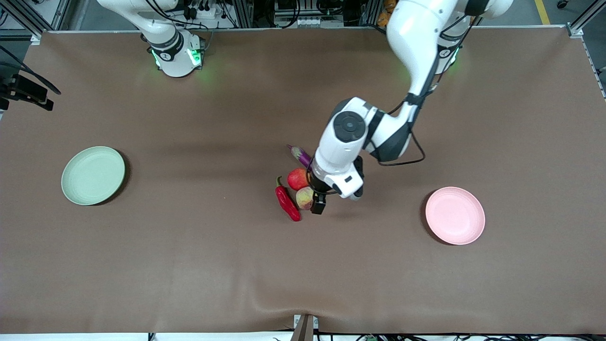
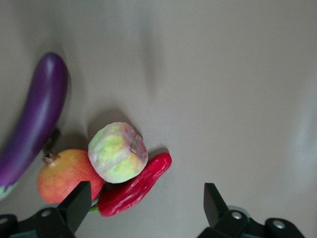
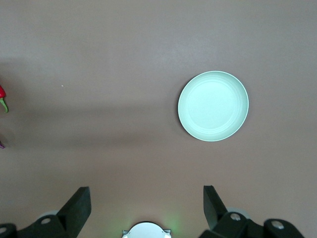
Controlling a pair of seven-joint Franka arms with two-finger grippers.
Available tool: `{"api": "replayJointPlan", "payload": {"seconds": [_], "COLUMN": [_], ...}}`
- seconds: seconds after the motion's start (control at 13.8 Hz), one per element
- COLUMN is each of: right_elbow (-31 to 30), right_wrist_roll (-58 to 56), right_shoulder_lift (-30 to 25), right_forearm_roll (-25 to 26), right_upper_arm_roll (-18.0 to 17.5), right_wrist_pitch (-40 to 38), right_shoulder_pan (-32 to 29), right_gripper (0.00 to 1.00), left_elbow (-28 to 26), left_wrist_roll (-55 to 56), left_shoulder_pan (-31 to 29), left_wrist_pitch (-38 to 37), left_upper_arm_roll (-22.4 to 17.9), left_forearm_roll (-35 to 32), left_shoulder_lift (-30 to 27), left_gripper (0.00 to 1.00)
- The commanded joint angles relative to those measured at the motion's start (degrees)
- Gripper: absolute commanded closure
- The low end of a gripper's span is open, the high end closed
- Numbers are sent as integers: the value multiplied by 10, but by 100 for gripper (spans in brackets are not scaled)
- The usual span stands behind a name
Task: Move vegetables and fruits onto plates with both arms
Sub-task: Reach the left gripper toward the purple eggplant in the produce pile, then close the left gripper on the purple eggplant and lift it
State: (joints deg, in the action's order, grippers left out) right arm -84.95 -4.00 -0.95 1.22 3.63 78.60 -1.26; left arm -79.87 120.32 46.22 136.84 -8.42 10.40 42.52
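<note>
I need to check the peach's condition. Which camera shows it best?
The left wrist view: the peach shows clearly there, unblocked, resting against the chili and pomegranate. The front view shows it small, beside the left gripper. The right wrist view misses it.

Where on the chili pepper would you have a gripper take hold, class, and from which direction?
Grip the chili pepper across its thick red middle, coming straight down from above. It lies flat on the table, long and narrow, so jaws set across its width fit. One flank touches the peach-like fruit; the tapered tip nearer the front camera is freer but thinner.
</note>
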Motion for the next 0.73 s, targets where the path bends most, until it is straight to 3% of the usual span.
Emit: {"api": "replayJointPlan", "payload": {"seconds": [0.0, 0.29, 0.65], "right_elbow": [11, 11, 10], "right_wrist_roll": [-7, -7, -7], "right_shoulder_lift": [4, 4, 4], "right_forearm_roll": [1, 1, 1], "right_upper_arm_roll": [-2, -2, -2], "right_wrist_pitch": [-7, -7, -8], "right_shoulder_pan": [-4, -5, -5], "right_gripper": [0, 0, 0], "left_elbow": [17, 8, -5], "left_wrist_roll": [49, 17, -227], "left_shoulder_pan": [23, 19, 4], "left_wrist_pitch": [46, 23, -110], "left_upper_arm_roll": [-23, -19, -7], "left_forearm_roll": [-11, -70, -16], "left_shoulder_lift": [42, 38, 21], "left_gripper": [0, 0, 0]}}
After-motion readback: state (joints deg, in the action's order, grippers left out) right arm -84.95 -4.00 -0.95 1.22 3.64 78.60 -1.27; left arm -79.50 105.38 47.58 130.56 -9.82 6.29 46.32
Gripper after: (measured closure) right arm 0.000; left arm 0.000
